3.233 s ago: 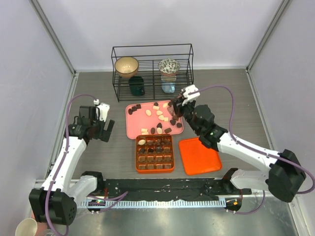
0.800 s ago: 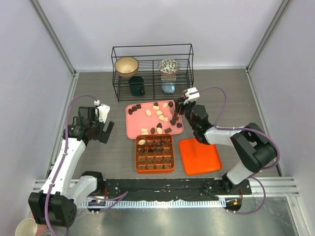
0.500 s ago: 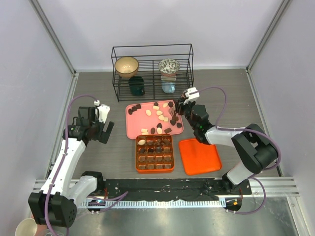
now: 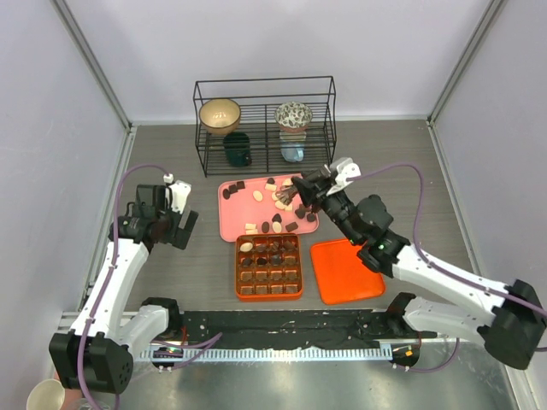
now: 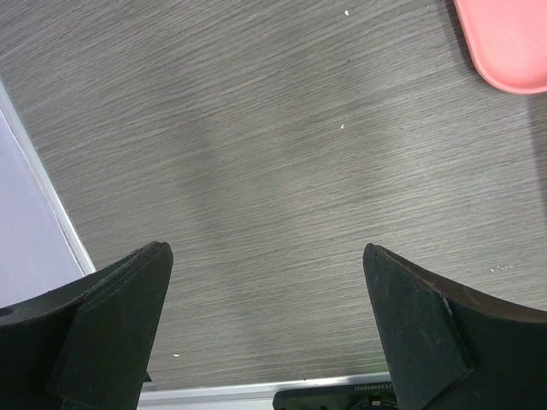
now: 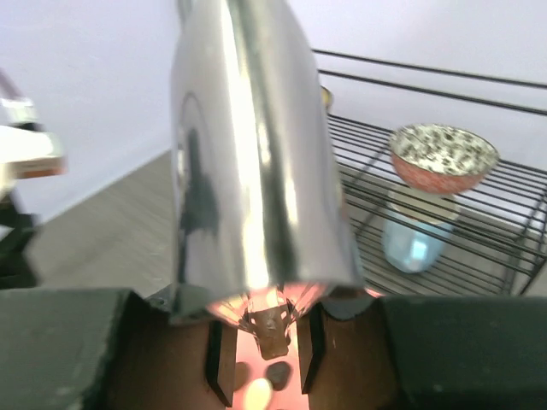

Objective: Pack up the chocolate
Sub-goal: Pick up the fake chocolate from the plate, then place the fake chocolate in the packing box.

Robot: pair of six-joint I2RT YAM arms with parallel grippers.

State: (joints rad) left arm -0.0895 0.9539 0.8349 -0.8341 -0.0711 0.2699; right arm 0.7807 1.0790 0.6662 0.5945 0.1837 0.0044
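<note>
Several dark brown, tan and cream chocolate pieces (image 4: 278, 202) lie on the pink tray (image 4: 235, 219). More sit in the far rows of the orange gridded box (image 4: 238, 270). My right gripper (image 4: 299, 193) hovers over the tray's right part, shut on a shiny metal tongs-like tool (image 6: 256, 171). In the right wrist view a brown chocolate piece (image 6: 272, 335) shows pinched at the tool, between my fingertips (image 6: 265, 359), with the tray's pieces below. My left gripper (image 4: 178, 232) is open and empty over bare table (image 5: 263, 250), left of the tray.
A flat orange lid (image 4: 345, 272) lies right of the box. A black wire rack (image 4: 265, 85) at the back holds a tan bowl (image 4: 220, 114), a patterned bowl (image 4: 293, 114), a green mug (image 4: 237, 149) and a blue glass (image 4: 292, 153). The tray's corner (image 5: 513, 43) shows in the left wrist view.
My right arm has swung out to the right and its gripper has tilted flatter, rising slightly over the tray with the tool. The left arm has not moved.
</note>
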